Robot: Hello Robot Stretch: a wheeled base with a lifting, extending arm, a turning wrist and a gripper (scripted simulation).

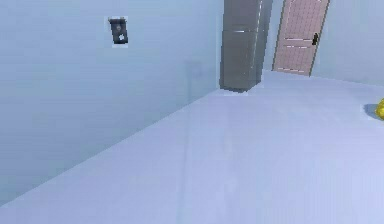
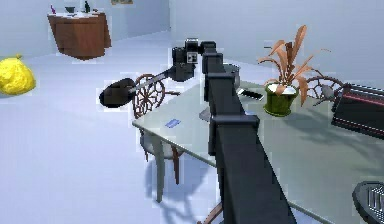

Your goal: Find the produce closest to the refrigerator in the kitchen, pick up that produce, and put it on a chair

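Overhanging the table (image 2: 300, 165) edge, fingers (image 2: 168, 76) face open floor (image 2: 70, 150).

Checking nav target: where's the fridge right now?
The fridge is at the top of the forward view, right of centre. It stands in the far corner where the walls meet, just left of the door.

In the forward view a refrigerator (image 1: 243, 45) stands at twelve o'clock, a door (image 1: 300, 35) at one o'clock beyond it; in the arm side view a potted plant (image 2: 283, 85) sits on a table (image 2: 190, 135) (a chair (image 2: 152, 95) beside its ten o'clock corner).
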